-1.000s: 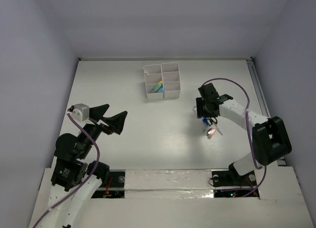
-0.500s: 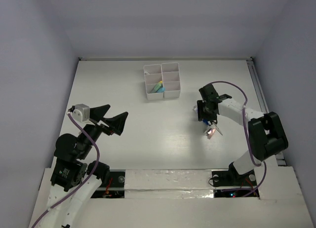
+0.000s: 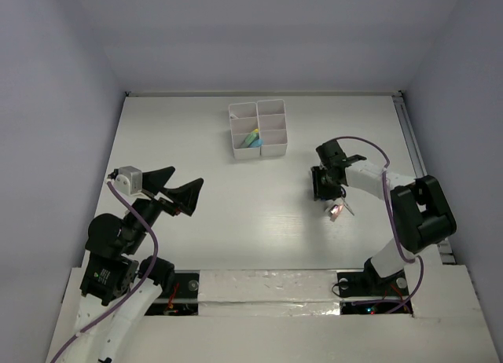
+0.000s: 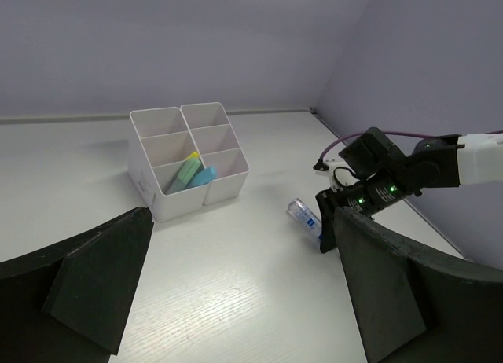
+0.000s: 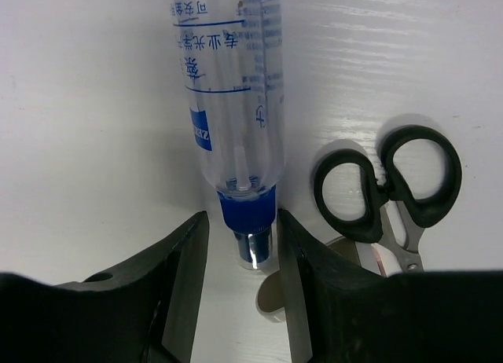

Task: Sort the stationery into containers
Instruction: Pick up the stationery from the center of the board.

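On the right half of the white counter (image 3: 196, 135), the right gripper (image 3: 324, 187) is lowered over the blue-labelled tube (image 5: 236, 104); the right wrist view shows its jaws parted only a little wider than the tube, one finger on each side of the blue cap end; the cap sits between the fingers (image 5: 185, 253), with a sliver of counter showing on the left and hardly any on the right; whether either finger touches the cap cannot be told, and nothing is lifted. The tube lies flat on the counter, clear-bodied with blue print, its length running away from the wrist camera. Just beside it, on its right in the wrist view, lie the black-handled scissors (image 5: 389, 182), flat, finger loops toward the tube's cap, apart from the tube.

Toward the far middle of the counter stands the white organizer (image 3: 258, 129), well apart from both arms; a pale-green marker (image 4: 186, 173) and a blue marker (image 4: 203, 177) lean together in the near compartment of its left column, with a yellow tip showing just behind them; the other compartments seen from the left wrist look bare.

The left gripper (image 3: 174, 186) is held above the near left of the counter, its jaws spread wide and holding nothing, pointed toward the organizer and the right arm.
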Motion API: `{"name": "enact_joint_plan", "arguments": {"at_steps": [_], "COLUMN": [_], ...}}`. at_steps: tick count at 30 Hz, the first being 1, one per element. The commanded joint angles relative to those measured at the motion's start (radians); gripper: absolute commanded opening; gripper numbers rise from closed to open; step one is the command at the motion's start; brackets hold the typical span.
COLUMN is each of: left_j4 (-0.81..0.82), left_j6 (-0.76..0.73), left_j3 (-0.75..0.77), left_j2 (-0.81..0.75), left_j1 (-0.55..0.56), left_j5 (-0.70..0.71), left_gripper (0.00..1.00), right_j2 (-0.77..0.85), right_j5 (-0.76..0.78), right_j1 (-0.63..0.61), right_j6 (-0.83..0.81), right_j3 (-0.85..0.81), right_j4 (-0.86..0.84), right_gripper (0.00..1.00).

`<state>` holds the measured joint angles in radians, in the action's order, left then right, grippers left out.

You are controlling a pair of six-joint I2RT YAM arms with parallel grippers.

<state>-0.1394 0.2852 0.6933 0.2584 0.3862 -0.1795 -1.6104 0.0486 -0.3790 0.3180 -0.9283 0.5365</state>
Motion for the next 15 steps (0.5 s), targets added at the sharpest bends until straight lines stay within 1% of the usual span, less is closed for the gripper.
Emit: {"name": "enact_joint_plan", "arguments": {"at_steps": [1, 6, 8, 10, 12, 13, 15], "left_j4": [0.034, 0.032, 0.034, 0.034, 0.035, 0.035, 0.035], "left_j6": [-0.011, -0.011, -0.011, -0.011, -0.009, -0.009, -0.009], "left_j3": [-0.002, -0.002, -0.002, -0.003, -0.003, -0.003, -0.003], "left_j2": [-0.001, 0.001, 0.002, 0.005, 0.007, 0.007, 0.007], "left_j1": [0.006, 0.006, 0.006, 0.006, 0.006, 0.006, 0.006], "left_j5": [-0.002, 0.002, 0.002, 0.002, -0.002, -0.002, -0.003], "left_gripper": [0.99, 0.99, 0.99, 0.99, 0.99, 0.99, 0.99], "right_j2": [0.018, -0.002, 0.001, 0.012, 0.023, 0.032, 0.041], "right_j5": [-0.021, -0.001, 0.005, 0.026, 0.046, 0.054, 0.069], "right_j1": [0.008, -0.003, -0.003, -0.003, -0.003, -0.012, -0.012], "right_j6": [0.01, 0.018, 0.02, 0.024, 0.027, 0.03, 0.03], "right_j3": [0.006, 0.009, 0.006, 0.002, -0.001, -0.001, -0.004], "right_j4": [-0.055, -0.086, -0.087, -0.084, -0.079, -0.078, -0.075], "right_gripper": [0.46, 0.46, 0.43, 0.35, 0.3, 0.19, 0.11]}}
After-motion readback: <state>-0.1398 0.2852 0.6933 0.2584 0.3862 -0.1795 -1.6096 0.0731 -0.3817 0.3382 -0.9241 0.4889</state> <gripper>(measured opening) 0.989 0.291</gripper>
